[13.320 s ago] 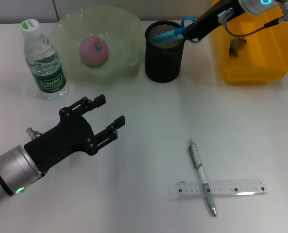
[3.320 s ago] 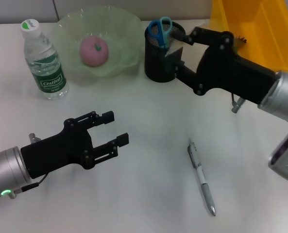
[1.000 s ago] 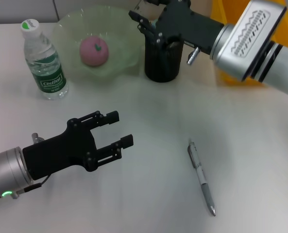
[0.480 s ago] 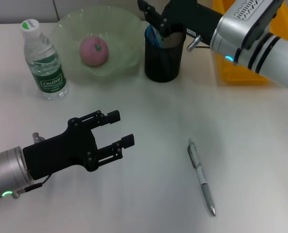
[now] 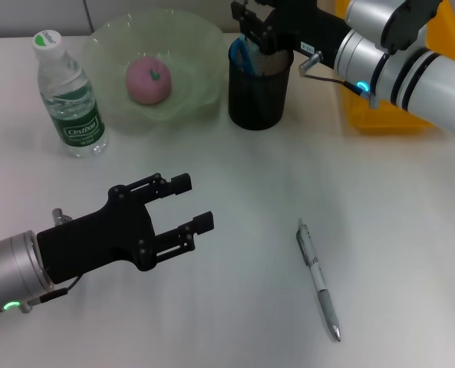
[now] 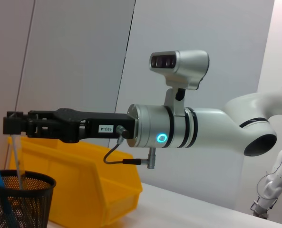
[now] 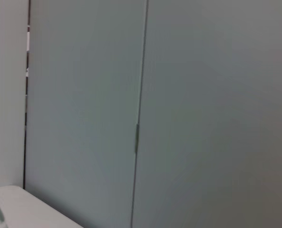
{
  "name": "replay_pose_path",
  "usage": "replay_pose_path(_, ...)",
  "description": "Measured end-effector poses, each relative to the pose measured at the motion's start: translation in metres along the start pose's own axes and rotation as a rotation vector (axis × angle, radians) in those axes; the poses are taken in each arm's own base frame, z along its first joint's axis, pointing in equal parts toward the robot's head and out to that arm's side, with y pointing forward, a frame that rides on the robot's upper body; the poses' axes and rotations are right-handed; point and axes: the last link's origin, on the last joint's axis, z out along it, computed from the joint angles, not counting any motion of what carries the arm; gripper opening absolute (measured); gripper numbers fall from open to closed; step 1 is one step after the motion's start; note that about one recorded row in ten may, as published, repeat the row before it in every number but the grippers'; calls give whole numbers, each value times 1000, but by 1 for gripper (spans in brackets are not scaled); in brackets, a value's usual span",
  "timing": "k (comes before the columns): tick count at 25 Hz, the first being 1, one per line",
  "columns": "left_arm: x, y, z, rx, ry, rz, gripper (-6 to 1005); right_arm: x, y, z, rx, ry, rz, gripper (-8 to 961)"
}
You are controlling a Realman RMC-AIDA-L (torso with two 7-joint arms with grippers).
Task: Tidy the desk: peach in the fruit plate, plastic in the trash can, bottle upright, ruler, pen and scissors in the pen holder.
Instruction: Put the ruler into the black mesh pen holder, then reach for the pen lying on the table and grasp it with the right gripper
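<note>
The white desk (image 5: 235, 192) filled the head view. At upper right sat the yellow trash can (image 5: 411, 92), half covered by the right arm, whose right gripper (image 5: 250, 23) hung over the black mesh pen holder (image 5: 258, 96) at top centre; whether its fingers were apart or closed I cannot tell. The left wrist view showed a clear ruler (image 6: 18, 161) standing in the holder below that gripper, beside blue scissors (image 5: 238, 55). The green fruit plate (image 5: 185, 46) at upper left held the pink peach (image 5: 148, 80). The bottle (image 5: 67, 96) stood upright at far left. At lower left hovered the left gripper (image 5: 189, 203), fingers spread wide and empty. The pen (image 5: 318, 277) lay on the desk at lower right.
</note>
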Motion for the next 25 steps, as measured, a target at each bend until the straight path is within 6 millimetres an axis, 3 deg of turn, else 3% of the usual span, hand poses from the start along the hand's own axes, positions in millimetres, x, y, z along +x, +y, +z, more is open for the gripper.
replay_pose_path(24,2,0,-3,-4,3,13,676,5,-5,-13,27,-37,25,502)
replay_pose_path(25,2,0,-3,-4,3,13,676,5,-6,-13,28,-38,25,549)
